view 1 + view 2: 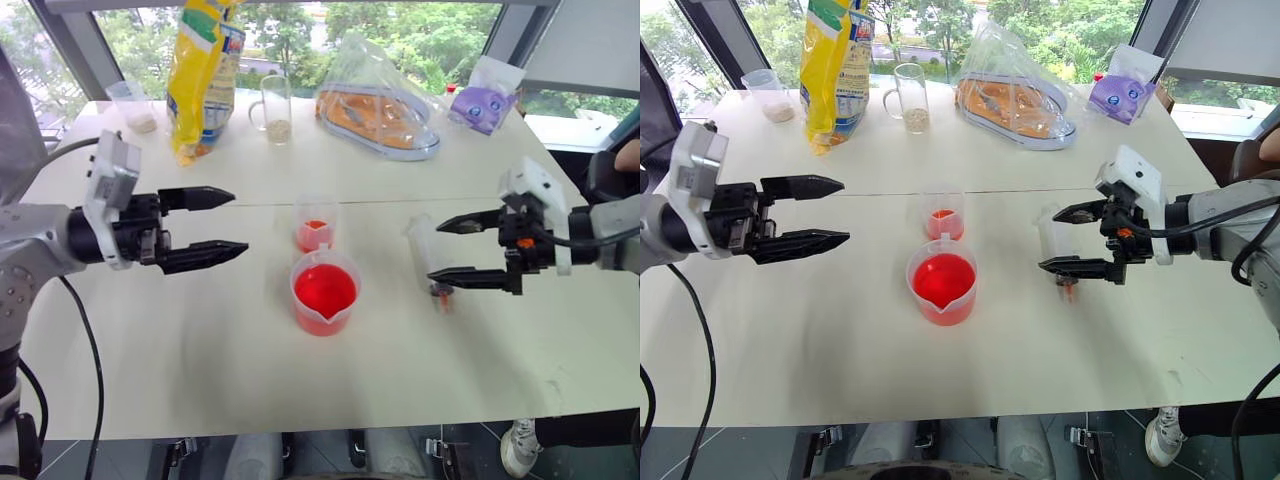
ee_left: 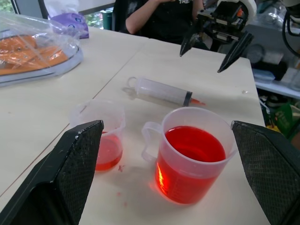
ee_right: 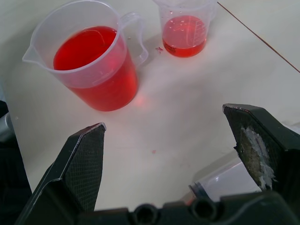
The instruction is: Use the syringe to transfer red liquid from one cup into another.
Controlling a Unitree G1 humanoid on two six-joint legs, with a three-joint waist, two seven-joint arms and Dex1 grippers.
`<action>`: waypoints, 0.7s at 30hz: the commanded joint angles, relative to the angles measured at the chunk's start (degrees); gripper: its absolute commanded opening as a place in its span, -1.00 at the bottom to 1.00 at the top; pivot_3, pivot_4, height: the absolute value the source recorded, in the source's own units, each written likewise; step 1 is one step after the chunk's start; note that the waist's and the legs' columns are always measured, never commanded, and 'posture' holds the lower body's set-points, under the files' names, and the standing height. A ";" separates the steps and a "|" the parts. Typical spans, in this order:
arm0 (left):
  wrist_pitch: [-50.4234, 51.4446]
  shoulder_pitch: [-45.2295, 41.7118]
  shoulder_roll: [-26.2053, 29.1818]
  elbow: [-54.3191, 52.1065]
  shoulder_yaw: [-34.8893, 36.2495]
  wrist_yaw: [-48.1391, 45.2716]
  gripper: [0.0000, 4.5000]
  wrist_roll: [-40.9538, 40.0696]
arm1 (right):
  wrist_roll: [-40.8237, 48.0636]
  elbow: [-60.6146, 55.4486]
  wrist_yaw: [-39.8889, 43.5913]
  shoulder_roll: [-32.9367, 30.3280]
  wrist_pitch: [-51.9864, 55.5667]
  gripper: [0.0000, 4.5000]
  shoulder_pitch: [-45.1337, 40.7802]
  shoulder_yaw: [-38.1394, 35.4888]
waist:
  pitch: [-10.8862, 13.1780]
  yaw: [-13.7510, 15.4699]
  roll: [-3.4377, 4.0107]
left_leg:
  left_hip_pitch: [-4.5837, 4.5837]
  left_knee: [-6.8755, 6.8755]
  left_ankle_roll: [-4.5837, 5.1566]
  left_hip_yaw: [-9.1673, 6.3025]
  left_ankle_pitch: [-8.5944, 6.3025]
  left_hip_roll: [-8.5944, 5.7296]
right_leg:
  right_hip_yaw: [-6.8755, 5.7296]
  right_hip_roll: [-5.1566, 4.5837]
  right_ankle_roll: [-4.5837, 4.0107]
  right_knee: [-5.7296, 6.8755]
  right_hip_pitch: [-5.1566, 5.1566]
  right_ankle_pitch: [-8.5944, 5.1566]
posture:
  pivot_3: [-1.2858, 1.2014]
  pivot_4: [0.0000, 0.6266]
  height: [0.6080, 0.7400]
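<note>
The syringe (image 2: 161,92) lies flat on the white table (image 1: 200,340), unheld, its red-tinted tip pointing toward the near edge and its barrel apparently empty. The right gripper (image 1: 470,250) hovers just above and beside it with both black fingers spread wide, gripping nothing; in the right wrist view the barrel sits near one fingertip, apart from it as far as can be told. That stance fits either a pickup about to begin or a syringe just set down; the pictures do not decide which. The beaker (image 1: 325,292) stands upright at the table's centre, well filled with red liquid (image 1: 324,290), spout toward the near edge. The small cup (image 1: 315,228) stands just behind it, apart from it, holding a shallow layer of the same liquid, so some transfer appears done. The left gripper (image 1: 205,228) hangs level to the left of both cups, fingers likewise wide apart and empty, well clear of them, probably held back to leave the working space free. A few red specks mark the table near the small cup.
</note>
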 commanded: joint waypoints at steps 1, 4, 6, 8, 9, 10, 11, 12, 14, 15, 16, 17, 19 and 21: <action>-0.02 -0.98 0.04 -1.92 0.73 0.78 1.00 -1.09 | -0.64 -0.67 -0.93 -0.72 0.20 0.95 -0.82 -1.66 | 0.00 0.01 0.00 | 0.00 0.00 0.00 0.00 0.00 0.00 | 0.00 0.00 0.00 0.00 0.00 0.00 | 0.03 -0.52 1.00; -0.23 -0.42 -0.28 -2.38 0.61 1.24 1.00 -1.18 | -0.71 0.16 -1.57 -0.63 1.21 0.95 -1.87 -1.12 | 0.00 0.02 0.00 | 0.00 0.01 0.00 0.00 0.00 0.00 | 0.01 0.00 0.00 0.00 0.00 0.00 | 0.03 -0.52 1.00; -0.29 -0.22 -0.50 -2.67 0.47 1.56 1.00 -1.17 | -1.54 1.17 -2.21 -0.52 1.85 0.95 -3.00 -0.26 | 0.00 0.01 0.00 | 0.00 0.01 0.00 0.01 0.00 0.00 | 0.01 -0.01 0.00 0.00 0.00 0.00 | 0.03 -0.52 1.00; -0.38 -0.08 -0.88 -3.05 0.26 1.92 1.00 -1.11 | -2.26 2.74 -3.30 0.22 3.10 0.95 -4.85 1.04 | 0.00 0.00 0.00 | 0.00 0.01 0.00 0.01 0.00 0.00 | 0.01 0.00 -0.04 0.00 0.00 -0.02 | 0.03 -0.52 1.00; -0.57 0.07 -1.24 -3.33 0.01 2.16 1.00 -0.95 | -3.08 4.26 -4.87 0.82 5.84 0.95 -6.75 2.80 | 0.00 -0.01 0.00 | 0.01 0.02 0.00 0.01 0.00 -0.01 | 0.01 0.00 -0.07 0.00 0.00 -0.04 | 0.03 -0.52 1.00; -0.76 0.19 -1.60 -3.59 -0.26 2.41 1.00 -0.78 | -3.94 5.70 -6.29 1.33 8.74 0.95 -8.63 4.69 | 0.00 -0.10 0.00 | 0.02 0.02 0.00 0.02 0.00 -0.01 | 0.02 0.00 -0.12 0.00 0.01 -0.06 | 0.03 -0.52 1.00; -0.97 0.20 -2.04 -3.80 -0.59 2.70 1.00 -0.65 | -4.75 7.37 -7.74 2.16 11.88 0.95 -10.68 6.64 | 0.00 -0.15 0.00 | 0.04 0.02 0.00 0.05 0.00 -0.01 | 0.05 0.00 -0.16 0.01 0.02 -0.08 | 0.03 -0.52 1.00; -1.15 0.15 -2.44 -3.95 -0.89 2.93 1.00 -0.52 | -5.46 8.78 -8.95 2.96 14.52 0.95 -12.47 8.31 | -0.01 -0.15 -0.01 | 0.05 0.02 -0.01 0.05 0.01 0.00 | 0.07 0.00 -0.19 0.01 0.02 -0.09 | 0.03 -0.52 1.00; -1.49 -0.21 -3.26 -3.99 -1.58 3.34 1.00 -0.16 | -6.80 12.28 -12.11 5.65 20.67 0.95 -16.55 10.93 | -0.01 -0.12 -0.01 | 0.05 0.03 -0.02 0.05 0.01 0.00 | 0.07 0.00 -0.20 0.02 0.01 -0.09 | 0.03 -0.52 1.00; -1.69 -0.40 -3.64 -3.94 -1.89 3.49 1.00 0.02 | -7.46 14.37 -14.01 7.47 24.17 0.95 -18.75 11.82 | -0.01 -0.13 -0.01 | 0.05 0.03 -0.02 0.06 0.02 0.00 | 0.07 0.00 -0.20 0.03 0.01 -0.09 | 0.03 -0.52 1.00; -2.00 -0.53 -4.09 -3.88 -2.26 3.64 1.00 0.26 | -8.45 16.62 -15.97 9.47 27.18 0.95 -20.84 12.78 | -0.01 -0.19 -0.01 | 0.04 0.03 -0.02 0.06 0.02 0.00 | 0.07 0.00 -0.20 0.03 0.01 -0.08 | 0.03 -0.52 1.00; -2.30 -0.56 -4.49 -3.86 -2.57 3.78 1.00 0.47 | -9.22 18.62 -17.70 11.38 29.77 0.95 -22.64 13.33 | -0.01 -0.20 -0.01 | 0.05 0.03 -0.02 0.07 0.02 0.00 | 0.08 0.01 -0.20 0.04 0.00 -0.08 | 0.03 -0.52 1.00; -2.89 -0.09 -5.26 -4.13 -3.07 4.03 1.00 0.97 | -10.91 22.94 -21.18 15.18 34.83 0.95 -25.95 13.84 | -0.01 -0.12 -0.01 | 0.04 0.02 -0.02 0.07 0.02 -0.01 | 0.08 0.01 -0.20 0.04 0.00 -0.07 | 0.03 -0.52 1.00; -3.25 0.58 -5.88 -4.72 -3.31 4.30 1.00 1.31 | -12.45 27.11 -23.87 17.95 38.58 0.95 -28.79 14.46 | -0.01 -0.07 0.00 | 0.03 0.01 -0.02 0.07 0.02 -0.02 | 0.08 0.01 -0.11 0.05 -0.01 -0.02 | 0.03 -0.52 1.00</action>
